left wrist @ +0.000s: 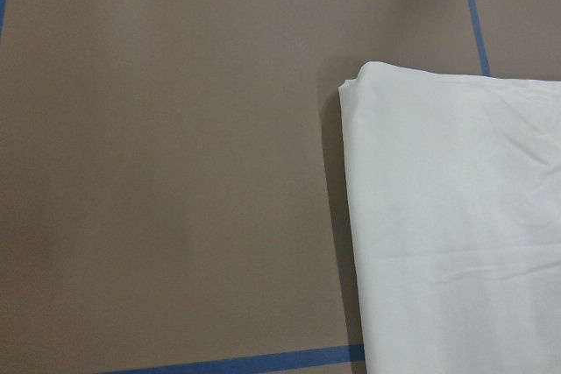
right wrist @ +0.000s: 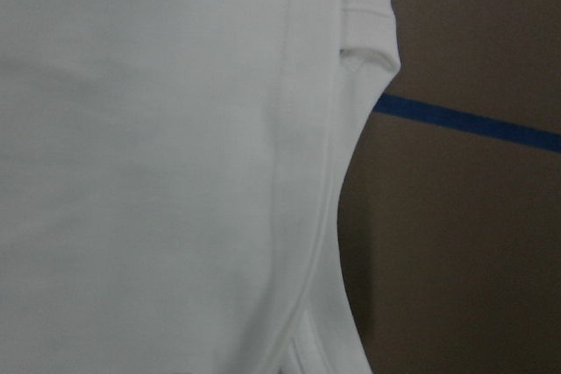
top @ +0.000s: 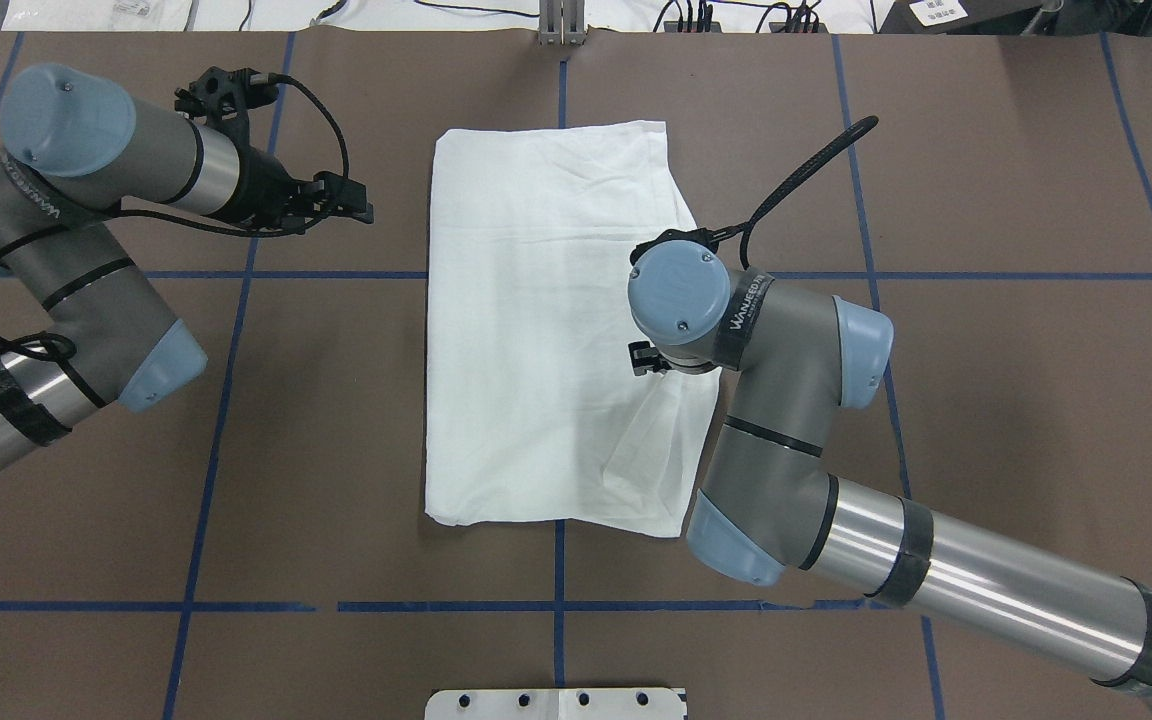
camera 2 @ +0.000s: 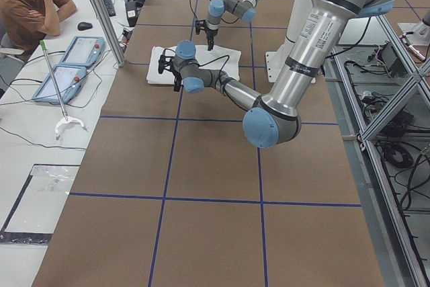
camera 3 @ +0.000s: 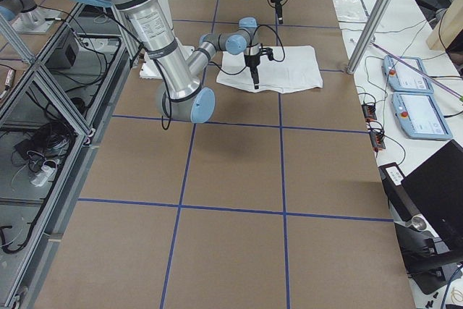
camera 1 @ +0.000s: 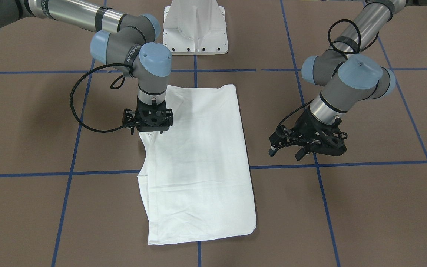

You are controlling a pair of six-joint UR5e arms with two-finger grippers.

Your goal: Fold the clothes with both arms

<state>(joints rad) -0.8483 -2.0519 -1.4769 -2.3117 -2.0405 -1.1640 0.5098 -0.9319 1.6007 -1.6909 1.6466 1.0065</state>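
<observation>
Shirt (camera 1: pixel 198 159), folded into a long white rectangle, lies mid-counter (camera 1: pixel 32 122), its long axis running away from the robot. Front view: left gripper (camera 1: pixel 285 152) hovers beside it, fingers apart; right gripper (camera 1: pixel 153 128) points down at its edge, fingers apart too. Right wrist view alone shows a stitched seam (right wrist: pixel 294 172).

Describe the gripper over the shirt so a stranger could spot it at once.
On the brown table crossed by blue tape lies a folded white shirt. The right gripper points straight down over the shirt's long edge. Unlike it, the left gripper hangs tilted over bare table, clear of the cloth.
</observation>
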